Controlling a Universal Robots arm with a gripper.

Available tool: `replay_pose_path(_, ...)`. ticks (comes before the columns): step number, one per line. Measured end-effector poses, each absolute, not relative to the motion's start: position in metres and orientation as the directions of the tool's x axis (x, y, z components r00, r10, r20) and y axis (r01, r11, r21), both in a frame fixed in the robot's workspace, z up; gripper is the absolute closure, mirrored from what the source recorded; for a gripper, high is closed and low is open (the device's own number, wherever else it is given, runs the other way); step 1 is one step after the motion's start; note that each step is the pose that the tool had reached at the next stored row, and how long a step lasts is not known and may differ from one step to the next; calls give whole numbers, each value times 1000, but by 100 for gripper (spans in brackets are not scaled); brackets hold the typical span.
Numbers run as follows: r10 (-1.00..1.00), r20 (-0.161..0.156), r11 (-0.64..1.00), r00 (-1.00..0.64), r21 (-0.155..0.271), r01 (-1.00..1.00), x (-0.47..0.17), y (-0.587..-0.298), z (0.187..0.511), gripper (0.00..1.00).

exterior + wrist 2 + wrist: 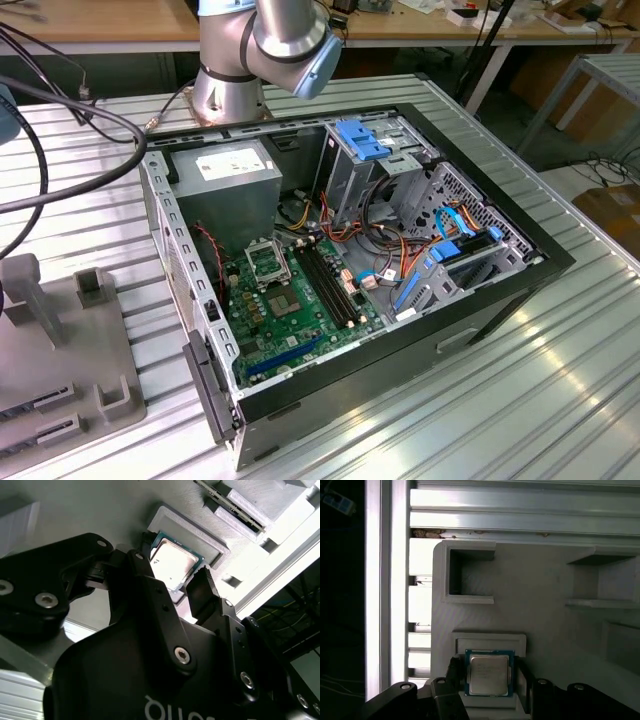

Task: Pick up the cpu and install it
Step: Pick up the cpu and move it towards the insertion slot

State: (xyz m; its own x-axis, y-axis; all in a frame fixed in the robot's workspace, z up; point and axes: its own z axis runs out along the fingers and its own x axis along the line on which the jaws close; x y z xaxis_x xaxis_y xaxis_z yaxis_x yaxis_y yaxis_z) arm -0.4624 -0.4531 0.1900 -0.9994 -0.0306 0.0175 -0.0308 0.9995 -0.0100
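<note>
Silver-grey cpu (489, 674) lies flat in grey holder (545, 630) pocket, right between my gripper (171, 570) fingers, spread, not pinching. Likely light, stiff, fragile; I'd grip opposite edges, gently.

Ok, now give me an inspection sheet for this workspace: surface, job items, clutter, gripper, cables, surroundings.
surface: ribbed metal table, carrying an open computer case and a grey tray.
job's things: the cpu lies flat in a recess of the grey tray; the socket sits on the green board inside the case.
clutter: a thin card in another tray slot.
gripper: the gripper is low over the cpu.
cables: black cables loop over the table at the exterior view's left; coloured wires inside the case.
surroundings: wooden benches behind the table.
</note>
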Motion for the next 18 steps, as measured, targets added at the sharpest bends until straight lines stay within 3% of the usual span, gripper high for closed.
replay_pose_path(18,-31,17,999,-999,-14,-31,-462,-453,192,44)
